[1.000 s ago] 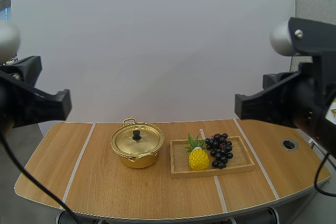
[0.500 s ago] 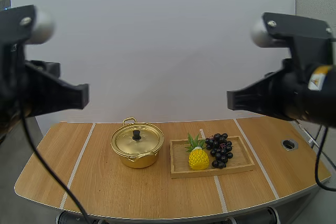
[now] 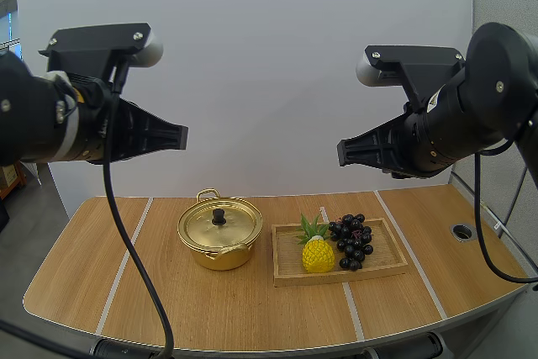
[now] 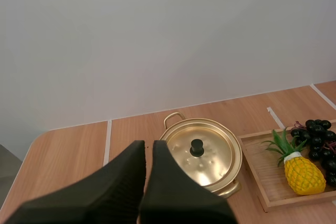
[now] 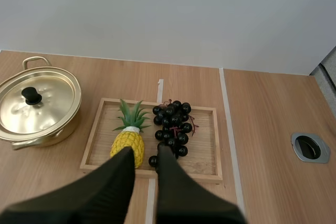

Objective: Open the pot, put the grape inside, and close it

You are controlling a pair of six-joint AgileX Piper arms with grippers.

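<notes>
A gold pot (image 3: 220, 231) with its lid on and a black knob (image 3: 218, 216) stands left of centre on the table. To its right a wooden tray (image 3: 290, 271) holds a bunch of dark grapes (image 3: 352, 240). My left arm (image 3: 84, 115) and right arm (image 3: 437, 132) hang high above the table. In the left wrist view my left gripper (image 4: 148, 148) is shut on nothing, well above and short of the pot (image 4: 202, 153). In the right wrist view my right gripper (image 5: 146, 153) is shut and empty, high over the near edge of the tray (image 5: 205, 150), with the grapes (image 5: 172, 127) beneath.
A yellow toy pineapple (image 3: 318, 251) lies on the tray beside the grapes. A round metal grommet (image 3: 463, 230) is set in the table at the far right. Bare wood lies left of the pot and along the front edge.
Both arms have risen and swung inward toward the middle, high over the table. The pot, tray, grapes and pineapple have not moved.
</notes>
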